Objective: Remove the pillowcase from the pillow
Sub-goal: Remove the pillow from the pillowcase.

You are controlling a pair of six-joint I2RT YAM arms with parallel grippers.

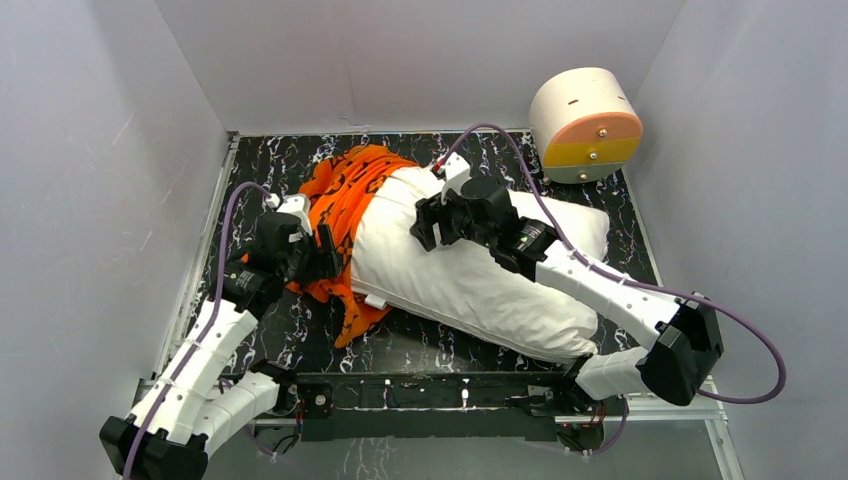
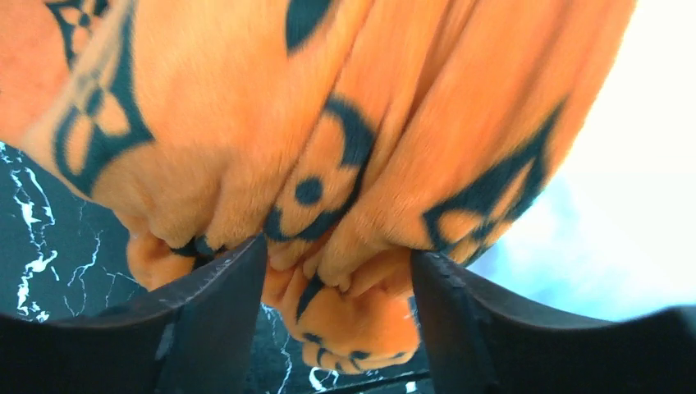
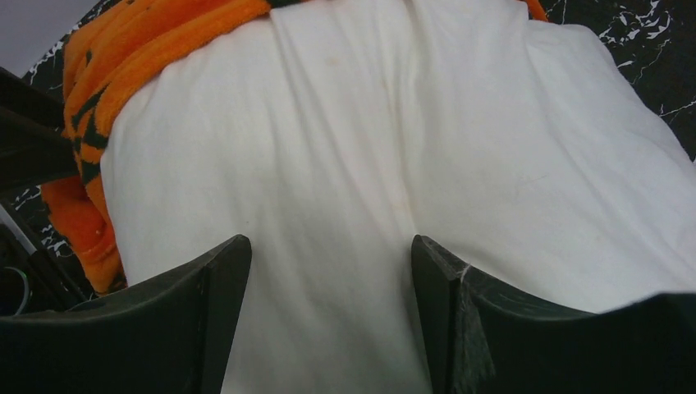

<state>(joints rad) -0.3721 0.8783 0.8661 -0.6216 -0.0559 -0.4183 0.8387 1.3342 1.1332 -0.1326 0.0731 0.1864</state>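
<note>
While I look through both wrist cameras, my left claw point(image 2: 338, 254) stands spread at the left end of the large plump white pillow point(image 1: 470, 285). Folds of the bright orange plush pillowcase point(image 1: 345, 200) with dark brown motifs hang between its fingers. My right claw point(image 3: 331, 246) is spread too, just above the pillow's middle. The pillowcase is bunched around the pillow's left end only, on the black marbled table point(image 1: 300, 345). Beyond the pillow's right end sits a round cream drawer box point(image 1: 585, 120).

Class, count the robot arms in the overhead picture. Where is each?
2. The left arm reaches the pillowcase; the right arm stretches over the pillow. None seems hidden.
</note>
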